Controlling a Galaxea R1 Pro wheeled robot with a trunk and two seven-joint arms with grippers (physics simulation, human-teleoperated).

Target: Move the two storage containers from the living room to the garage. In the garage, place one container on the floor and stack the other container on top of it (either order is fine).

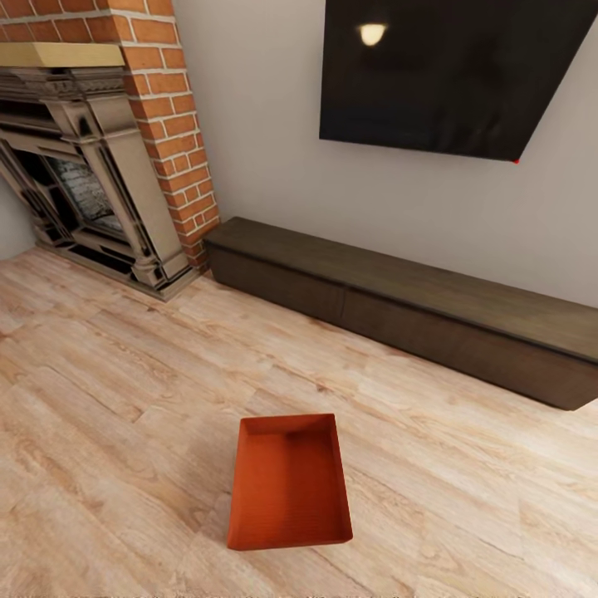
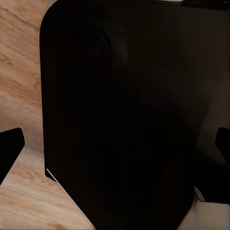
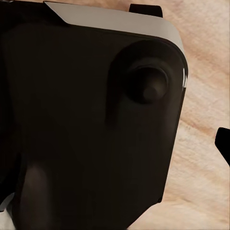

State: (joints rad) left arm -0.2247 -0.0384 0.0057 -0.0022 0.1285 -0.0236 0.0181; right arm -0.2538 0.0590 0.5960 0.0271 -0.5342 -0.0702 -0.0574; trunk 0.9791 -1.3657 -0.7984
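At about ten o'clock in the head view stands the brick fireplace (image 1: 91,158). At about six o'clock one storage container (image 1: 289,482) sits flat on the light wood floor (image 1: 108,399), open side up and with nothing in it. From the middle toward three o'clock runs a long, low dark cabinet (image 1: 399,307) against the wall, and the black TV (image 1: 453,75) hangs at one o'clock.

I think the bin could get bumped and slide away if the robot rolls too close before its arms come down. A grab on just one thin wall could also tip it.

Each wrist view looks at a big dark robot part (image 2: 129,120) over the wood floor, so I cannot tell whether either gripper is spread or closed. I also cannot tell how far the bin is from them; it seems low, in front of the robot.
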